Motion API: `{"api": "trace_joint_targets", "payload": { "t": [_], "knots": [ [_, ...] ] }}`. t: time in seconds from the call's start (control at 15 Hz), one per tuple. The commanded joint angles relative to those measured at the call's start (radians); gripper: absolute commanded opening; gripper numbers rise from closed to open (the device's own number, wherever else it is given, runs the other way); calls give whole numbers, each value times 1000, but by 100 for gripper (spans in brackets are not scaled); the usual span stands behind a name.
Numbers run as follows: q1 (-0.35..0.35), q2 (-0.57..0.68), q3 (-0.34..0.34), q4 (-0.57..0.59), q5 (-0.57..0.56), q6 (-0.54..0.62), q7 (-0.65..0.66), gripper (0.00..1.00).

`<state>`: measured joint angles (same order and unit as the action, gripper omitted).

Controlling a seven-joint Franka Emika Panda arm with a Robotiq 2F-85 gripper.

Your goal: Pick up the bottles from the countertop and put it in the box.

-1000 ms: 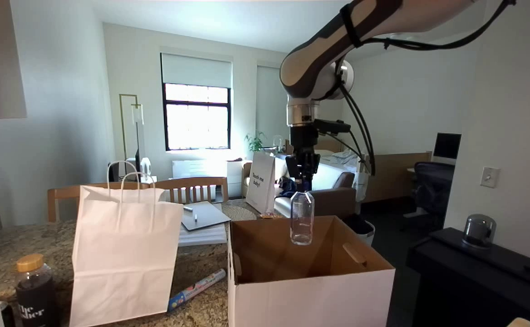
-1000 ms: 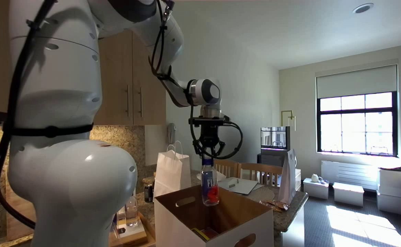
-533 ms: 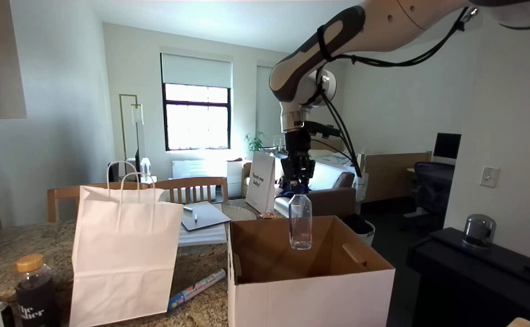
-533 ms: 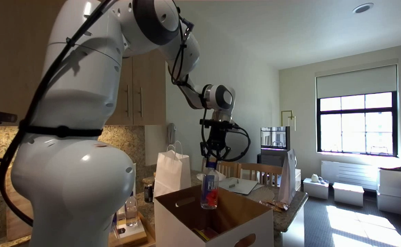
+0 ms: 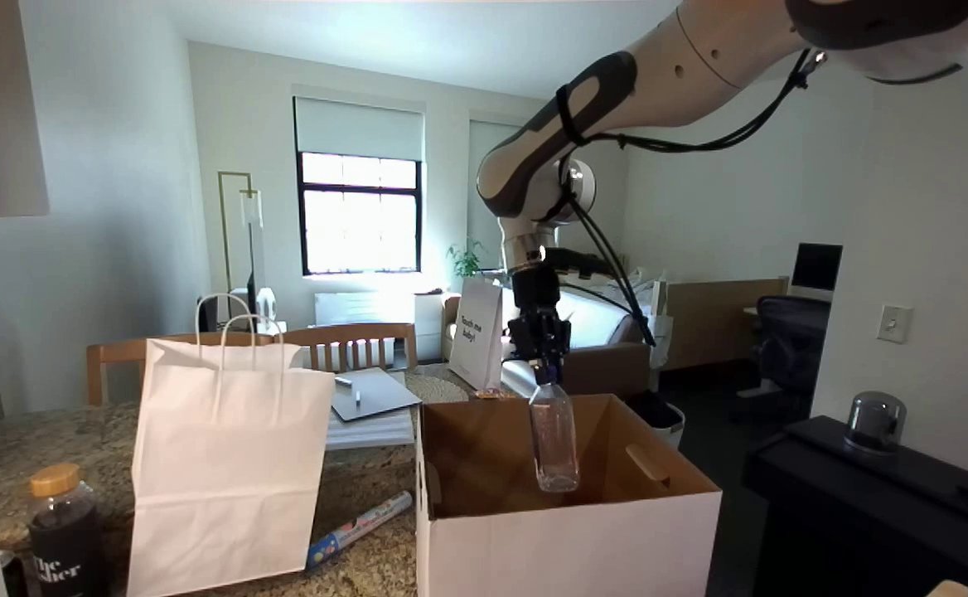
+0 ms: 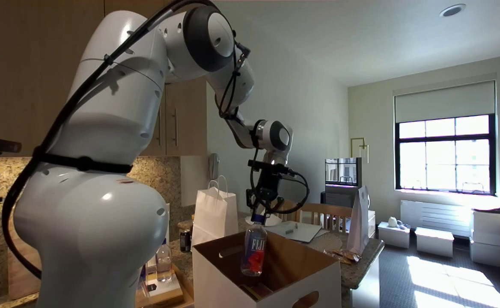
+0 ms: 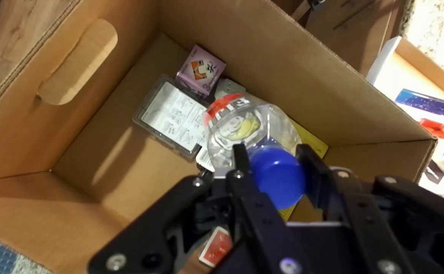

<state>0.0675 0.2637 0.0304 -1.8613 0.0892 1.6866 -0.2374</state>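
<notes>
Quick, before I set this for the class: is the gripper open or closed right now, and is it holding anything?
Gripper: closed, holding the FIJI bottle by its blue cap.

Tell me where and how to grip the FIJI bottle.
Probably best by the blue cap, from above, as the claw has it: the FIJI bottle hangs cap-up, slightly tilted, and its cap is narrower than its body.

Pincer point(image 7: 273, 161): is gripping the bottle point(image 7: 250, 127) by its blue cap point(image 7: 278, 177).
Box point(image 7: 290, 68): is holding a small purple carton point(image 7: 203, 70).
</notes>
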Motion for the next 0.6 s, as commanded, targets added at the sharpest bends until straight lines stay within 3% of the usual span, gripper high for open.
{"api": "trace_joint_targets", "payload": {
  "t": [0.0,0.27,0.53],
  "knots": [
    [-23,97,11,85,9,-128,12,15],
    [-39,181,11,147,24,-157,10,14],
    [-60,168,10,93,106,73,54,14]
  ]
}}
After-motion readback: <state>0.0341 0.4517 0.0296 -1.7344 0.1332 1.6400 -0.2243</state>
